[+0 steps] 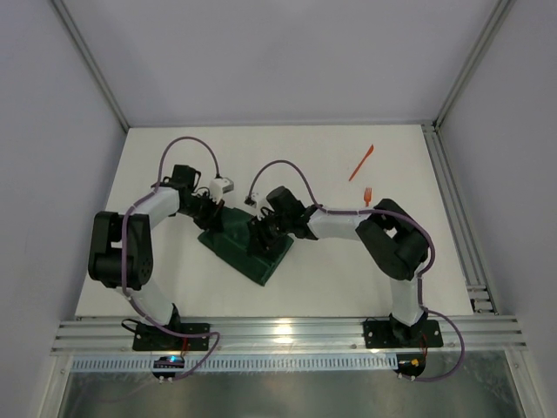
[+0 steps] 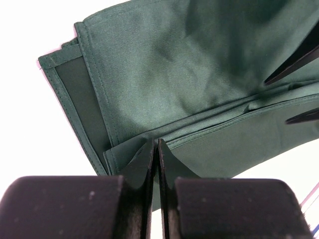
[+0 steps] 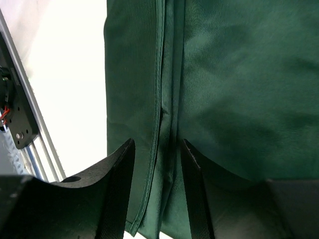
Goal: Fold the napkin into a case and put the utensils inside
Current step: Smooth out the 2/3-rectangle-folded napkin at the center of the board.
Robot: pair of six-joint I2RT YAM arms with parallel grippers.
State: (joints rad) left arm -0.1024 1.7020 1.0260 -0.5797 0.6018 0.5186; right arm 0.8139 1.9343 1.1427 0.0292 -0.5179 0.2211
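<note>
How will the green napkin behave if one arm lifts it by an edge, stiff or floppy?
Probably floppy: the napkin shows soft wrinkles and lies in loose folded layers. The layers may well slide apart, since nothing visibly binds them. It looks thin, so probably light.

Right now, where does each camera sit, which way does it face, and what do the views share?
Top external: above and behind the bases, facing down on the table; both arms show, the napkin between them, the utensils far right.
Left wrist: on the left arm, facing down along the left gripper, its fingers together at a fold edge.
Right wrist: on the right arm, facing down along the right gripper, its fingers apart astride a hem.
Shared: all three see the napkin; both wrist views sit close over its layered folds.
</note>
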